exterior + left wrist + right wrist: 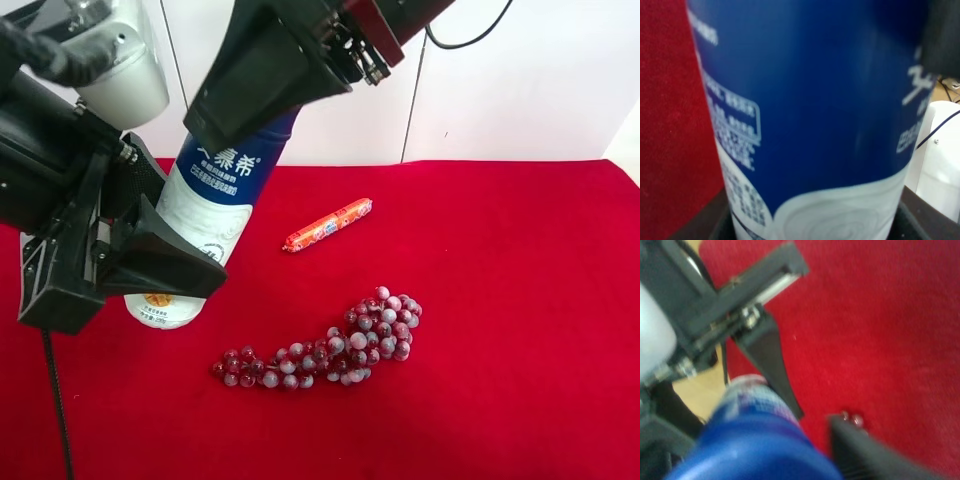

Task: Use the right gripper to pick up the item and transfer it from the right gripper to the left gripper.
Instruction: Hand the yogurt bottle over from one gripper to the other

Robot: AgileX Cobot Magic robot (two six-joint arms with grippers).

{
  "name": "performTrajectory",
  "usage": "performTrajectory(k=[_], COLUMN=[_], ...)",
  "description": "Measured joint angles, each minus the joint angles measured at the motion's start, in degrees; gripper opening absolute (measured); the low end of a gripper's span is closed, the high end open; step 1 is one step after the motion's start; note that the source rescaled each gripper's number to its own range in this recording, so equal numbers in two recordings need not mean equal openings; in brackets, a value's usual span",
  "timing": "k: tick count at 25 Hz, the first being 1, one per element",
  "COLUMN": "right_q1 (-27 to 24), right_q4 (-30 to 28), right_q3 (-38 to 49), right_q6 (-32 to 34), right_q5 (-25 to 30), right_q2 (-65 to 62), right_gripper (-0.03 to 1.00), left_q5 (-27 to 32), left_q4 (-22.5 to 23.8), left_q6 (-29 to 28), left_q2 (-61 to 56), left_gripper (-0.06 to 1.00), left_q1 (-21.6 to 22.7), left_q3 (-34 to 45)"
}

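Left gripper straddles the lower body of the tilted white bottle at the scene's left, though I cannot tell whether it grips; the right gripper is releasing its top. Releasing before the wedges bite would drop it. One bottle, one sausage stick, one grape bunch, two grippers.

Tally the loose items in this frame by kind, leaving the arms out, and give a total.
bottle, white with a blue label: 1
sausage stick, orange: 1
grape bunch, red-grey: 1
Total: 3
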Motion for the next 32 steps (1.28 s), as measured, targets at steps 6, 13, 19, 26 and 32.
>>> performTrajectory(k=[6,13,19,26,32], right_q1=[0.0,0.0,0.0,0.0,0.0], right_q4=[-3.2,-3.5,-5.2,-14.3,-21.0], right_q3=[0.0,-0.1,-0.1,-0.1,-0.1], right_q6=[-0.1,-0.1,0.5,9.8,18.4], right_q5=[1.2,3.3,4.2,4.5,4.7], right_q2=[0.0,-0.1,-3.2,-10.2,-15.8], right_gripper=[0.95,0.99,1.0,1.0,1.0], left_q5=[-0.1,-0.1,-0.1,-0.1,-0.1], left_q4=[0.0,0.0,0.0,-0.1,-0.1], left_q6=[0.0,0.0,0.0,0.0,0.0], left_q2=[0.0,0.0,0.0,0.0,0.0], left_gripper=[0.08,0.08,0.08,0.08,0.08], left_q1=[0.0,0.0,0.0,0.0,0.0], left_q3=[0.0,0.0,0.0,0.0,0.0])
